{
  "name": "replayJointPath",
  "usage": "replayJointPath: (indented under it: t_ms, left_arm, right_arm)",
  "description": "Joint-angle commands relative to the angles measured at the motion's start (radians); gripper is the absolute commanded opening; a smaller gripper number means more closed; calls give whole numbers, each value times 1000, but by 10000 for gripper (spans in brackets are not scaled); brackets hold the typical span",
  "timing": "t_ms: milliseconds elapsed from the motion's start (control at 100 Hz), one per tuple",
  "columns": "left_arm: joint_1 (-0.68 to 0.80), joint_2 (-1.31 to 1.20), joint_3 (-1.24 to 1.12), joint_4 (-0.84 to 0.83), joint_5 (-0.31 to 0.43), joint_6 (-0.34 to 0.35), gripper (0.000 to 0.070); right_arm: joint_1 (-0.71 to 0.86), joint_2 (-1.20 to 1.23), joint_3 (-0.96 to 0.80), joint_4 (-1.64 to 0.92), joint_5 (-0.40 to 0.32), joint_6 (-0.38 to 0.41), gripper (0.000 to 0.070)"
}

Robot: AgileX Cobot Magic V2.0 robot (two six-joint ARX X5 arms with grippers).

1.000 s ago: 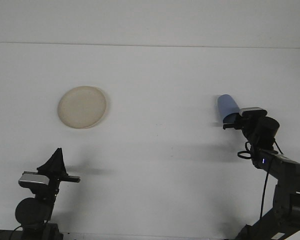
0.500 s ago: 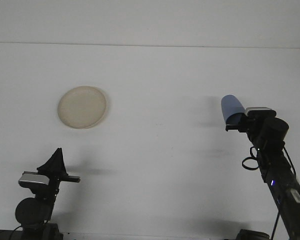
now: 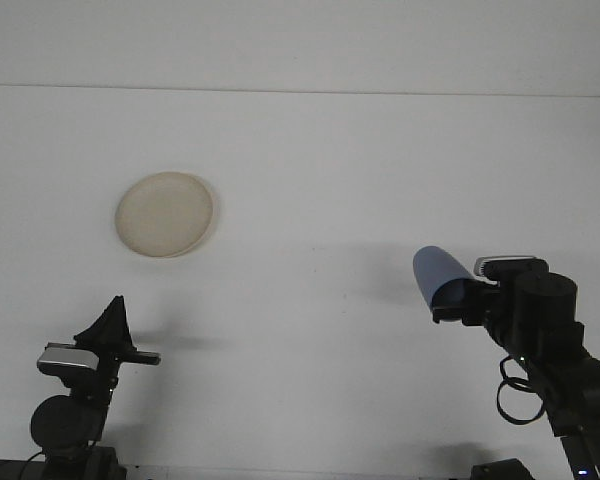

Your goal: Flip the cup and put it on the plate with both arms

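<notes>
Blue plastic catches the eye at the right of the frame, where a cup [image 3: 438,274] is held off the white worktop [image 3: 320,180] by the robot's right gripper [image 3: 452,303]. The dark fingers [image 3: 450,312] pinch the cup at its lower end, and its rounded upper end leans up and to the left, so the cup sits tilted rather than upright. A faint shadow lies on the worktop to the left of it. The right arm [image 3: 545,340] rises from the lower right corner, with a looped black cable hanging beside it.

Well apart, on the left half of the worktop, a round beige plate [image 3: 165,214] lies flat with nothing on it.

The left gripper [image 3: 110,325] rests low near the bottom left corner, pointing up, near the plate's side of the worktop but well below the plate. Its dark fingers come together into one point at the tip, with nothing between them, and a small shadow falls on the worktop to its right.
</notes>
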Motion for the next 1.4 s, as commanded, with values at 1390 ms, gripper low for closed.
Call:
replayJointPath:
  t_ms: [1390]
  left_arm:
    - [-2, -1, -19, 10, 2, -2, 10]
  right_arm:
    - [583, 917, 596, -468, 8, 0, 0]
